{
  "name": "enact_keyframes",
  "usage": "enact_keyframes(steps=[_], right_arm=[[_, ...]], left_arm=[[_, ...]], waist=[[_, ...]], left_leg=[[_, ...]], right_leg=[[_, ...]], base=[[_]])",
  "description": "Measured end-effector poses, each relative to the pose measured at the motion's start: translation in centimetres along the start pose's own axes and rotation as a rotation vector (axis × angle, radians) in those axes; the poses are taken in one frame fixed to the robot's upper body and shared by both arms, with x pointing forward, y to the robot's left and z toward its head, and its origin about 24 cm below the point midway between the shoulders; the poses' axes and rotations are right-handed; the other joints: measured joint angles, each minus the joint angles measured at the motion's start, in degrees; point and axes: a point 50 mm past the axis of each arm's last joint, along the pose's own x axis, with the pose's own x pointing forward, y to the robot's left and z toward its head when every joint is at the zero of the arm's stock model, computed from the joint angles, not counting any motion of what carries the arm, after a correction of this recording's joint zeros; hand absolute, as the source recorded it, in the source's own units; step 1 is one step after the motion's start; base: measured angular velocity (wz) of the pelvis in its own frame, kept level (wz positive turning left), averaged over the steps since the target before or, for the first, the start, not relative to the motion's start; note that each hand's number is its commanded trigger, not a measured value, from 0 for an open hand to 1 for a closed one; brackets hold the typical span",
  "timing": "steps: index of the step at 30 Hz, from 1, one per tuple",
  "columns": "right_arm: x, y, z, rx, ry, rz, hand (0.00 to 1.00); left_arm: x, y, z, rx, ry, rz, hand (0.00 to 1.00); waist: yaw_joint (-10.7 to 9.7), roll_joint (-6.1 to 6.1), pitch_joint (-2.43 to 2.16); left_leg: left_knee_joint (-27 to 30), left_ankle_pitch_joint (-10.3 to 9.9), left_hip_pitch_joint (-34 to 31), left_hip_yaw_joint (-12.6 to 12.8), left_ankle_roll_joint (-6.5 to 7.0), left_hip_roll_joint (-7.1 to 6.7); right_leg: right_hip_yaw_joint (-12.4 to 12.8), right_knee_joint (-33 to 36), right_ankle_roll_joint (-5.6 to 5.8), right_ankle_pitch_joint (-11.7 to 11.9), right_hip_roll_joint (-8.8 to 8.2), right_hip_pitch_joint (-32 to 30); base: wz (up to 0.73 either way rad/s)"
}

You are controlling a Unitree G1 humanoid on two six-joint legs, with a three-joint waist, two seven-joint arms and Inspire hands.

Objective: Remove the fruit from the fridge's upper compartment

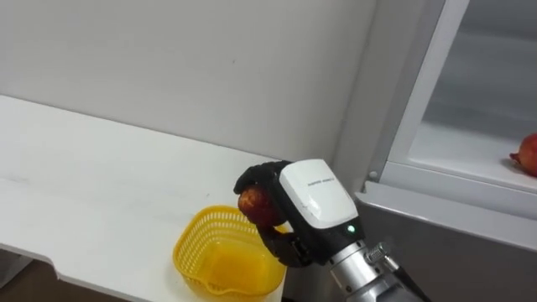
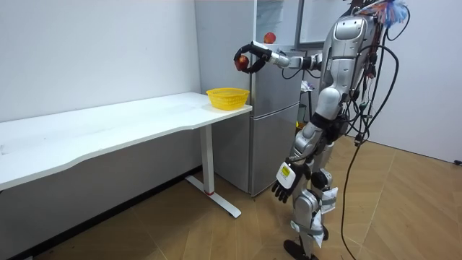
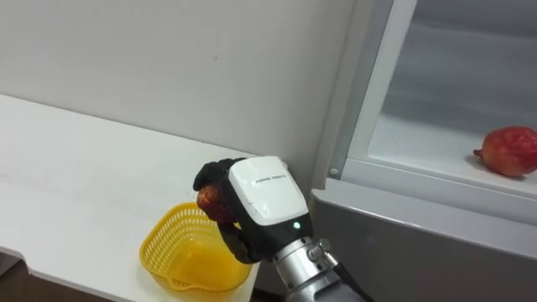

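My right hand (image 1: 306,201) is shut on a red fruit (image 1: 252,203) and holds it in the air just above the near rim of a yellow mesh basket (image 1: 197,243). The basket stands at the right end of the white table (image 1: 84,184), next to the fridge. In the room view the right hand (image 2: 253,56) is stretched out at shoulder height with the fruit (image 2: 241,62) above the basket (image 2: 227,97). A second red fruit (image 3: 509,151) lies on the shelf (image 3: 419,151) of the open upper fridge compartment. My left hand (image 2: 283,179) hangs relaxed by my thigh.
The grey fridge (image 2: 274,123) stands right against the table's end, its lower door shut. A pale wall runs behind the table. I stand on the wooden floor in front of the fridge.
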Motion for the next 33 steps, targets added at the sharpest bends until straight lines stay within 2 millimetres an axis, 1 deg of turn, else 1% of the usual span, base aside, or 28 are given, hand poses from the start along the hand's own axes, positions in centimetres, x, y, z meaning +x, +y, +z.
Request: enact_keyframes(steps=[4, 7, 10, 14, 19, 28, 29, 30, 31, 32, 33], right_arm=[[-0.44, 0.36, -0.12, 0.006, 0.013, 0.016, 1.0], [-0.55, 0.52, -0.15, 0.007, 0.016, 0.033, 1.0], [-0.55, 0.54, -0.15, 0.008, 0.016, 0.036, 1.0], [-0.6, 0.65, -0.26, 0.011, 0.022, 0.041, 1.0], [-0.74, 1.0, -0.6, 0.038, 0.046, 0.069, 1.0], [-0.77, 1.06, -0.68, 0.053, 0.055, 0.072, 1.0], [-0.77, 1.06, -0.68, 0.054, 0.055, 0.072, 0.8], [-0.77, 1.06, -0.68, 0.054, 0.055, 0.072, 0.57], [-0.77, 1.06, -0.68, 0.054, 0.055, 0.072, 0.08], [-0.77, 1.06, -0.68, 0.054, 0.055, 0.072, 0.01], [-0.77, 1.06, -0.68, 0.054, 0.055, 0.072, 0.0]], left_arm=[[-0.02, 0.24, 0.11, 0.002, -0.007, 0.007, 0.0], [-0.02, 0.35, 0.28, 0.002, -0.013, 0.011, 0.0], [-0.02, 0.37, 0.31, 0.002, -0.015, 0.012, 0.0], [-0.02, 0.39, 0.33, 0.002, -0.015, 0.012, 0.0], [-0.02, 0.45, 0.37, 0.003, -0.016, 0.014, 0.0], [-0.02, 0.45, 0.37, 0.003, -0.017, 0.014, 0.0], [-0.02, 0.45, 0.37, 0.003, -0.016, 0.014, 0.0], [-0.02, 0.45, 0.38, 0.003, -0.017, 0.014, 0.0], [-0.02, 0.45, 0.37, 0.003, -0.016, 0.014, 0.0], [-0.02, 0.45, 0.37, 0.003, -0.017, 0.014, 0.0], [-0.02, 0.45, 0.37, 0.003, -0.017, 0.014, 0.0]], waist=[[0.4, -0.39, 0.1], [1.1, -0.4, 0.1], [1.3, -0.39, 0.1], [1.4, -0.37, 0.11], [1.3, -0.34, 0.13], [1.4, -0.33, 0.14], [1.4, -0.33, 0.14], [1.4, -0.33, 0.14], [1.4, -0.33, 0.14], [1.4, -0.33, 0.14], [1.4, -0.33, 0.14]], left_leg=[[0.4, 0.0, -0.8, 0.0, 0.04, -0.22], [0.3, 0.0, -0.9, 0.0, 0.09, -0.22], [0.3, 0.0, -0.9, -0.1, 0.09, -0.2], [0.2, 0.0, -1.0, -0.1, 0.09, -0.21], [0.0, 0.0, -1.1, -0.2, 0.09, -0.2], [0.0, 0.0, -1.2, -0.2, 0.09, -0.2], [0.0, 0.0, -1.2, -0.2, 0.09, -0.2], [0.0, 0.0, -1.2, -0.2, 0.09, -0.2], [0.0, 0.0, -1.2, -0.2, 0.09, -0.2], [0.0, 0.0, -1.2, -0.2, 0.09, -0.2], [0.0, 0.0, -1.2, -0.2, 0.09, -0.2]], right_leg=[[-0.2, 0.0, 0.0, 0.0, -0.23, -0.7], [-0.6, 0.0, 0.05, 0.0, -0.32, -0.8], [-1.2, 0.0, 0.1, -0.1, -0.36, -0.8], [-1.4, 0.0, 0.12, -0.1, -0.41, -0.8], [-2.5, 0.0, 0.12, -0.1, -0.51, -0.8], [-2.6, 0.0, 0.12, -0.1, -0.52, -0.8], [-2.6, 0.0, 0.12, -0.1, -0.52, -0.8], [-2.6, 0.0, 0.12, -0.1, -0.52, -0.8], [-2.6, 0.0, 0.12, -0.1, -0.52, -0.8], [-2.6, 0.0, 0.12, -0.1, -0.52, -0.8], [-2.6, 0.0, 0.12, -0.1, -0.52, -0.8]], base=[[0.0], [0.0], [0.03], [0.01], [0.0], [0.0], [0.0], [0.0], [0.0], [0.0], [0.0]])
